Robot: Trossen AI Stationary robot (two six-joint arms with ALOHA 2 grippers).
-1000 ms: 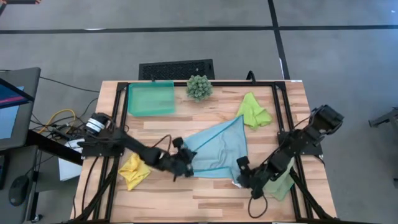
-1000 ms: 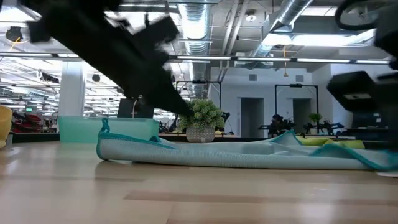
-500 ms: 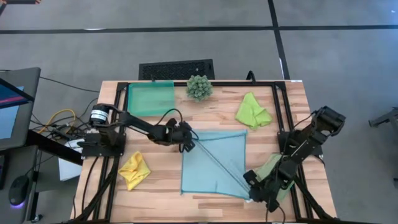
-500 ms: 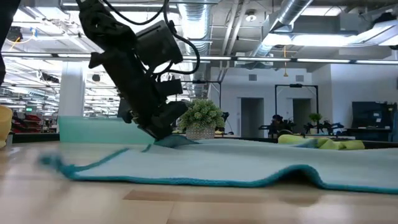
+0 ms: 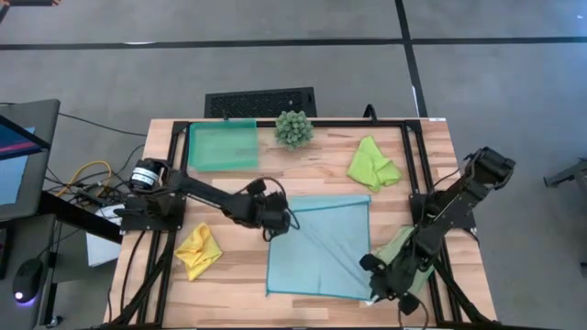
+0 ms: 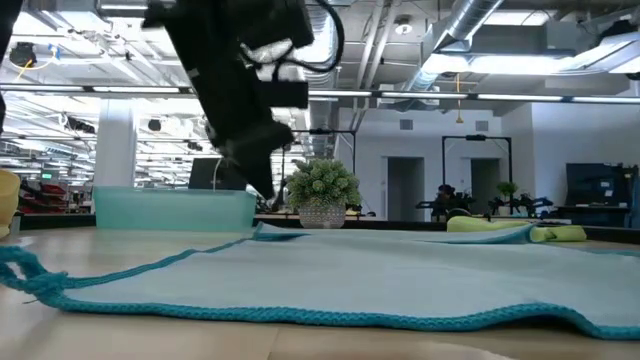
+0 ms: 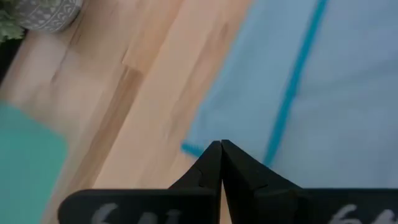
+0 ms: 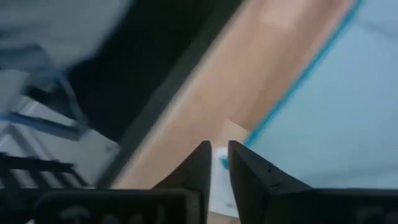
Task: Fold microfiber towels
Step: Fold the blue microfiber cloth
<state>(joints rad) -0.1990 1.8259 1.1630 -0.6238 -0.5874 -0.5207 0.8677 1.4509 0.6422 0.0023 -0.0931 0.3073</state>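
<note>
A: How far along does the folding look?

B: Barely begun, by the look of it. The light blue towel (image 5: 319, 246) lies spread flat on the tabletop (image 5: 321, 179), square, unfolded but for a narrow strip turned over along its far edge, with a darker teal stitched hem.

A: And the grippers?

B: The left gripper (image 5: 272, 218) sits at the blue towel's far left corner, fingers pressed together, with the corner just ahead of the tips; a pinch cannot be confirmed. The right gripper (image 5: 381, 286) is at the opposite near corner, its fingers a narrow slit apart, a white tag between them.

A: The other cloths?

B: All crumpled. The yellow towel (image 5: 198, 250) is bunched beside the left arm, the lime green towel (image 5: 372, 165) well beyond the right gripper, the pale sage towel (image 5: 409, 249) under the right arm. Soft, nappy fabric, limp heaps; four folds seem left.
</note>
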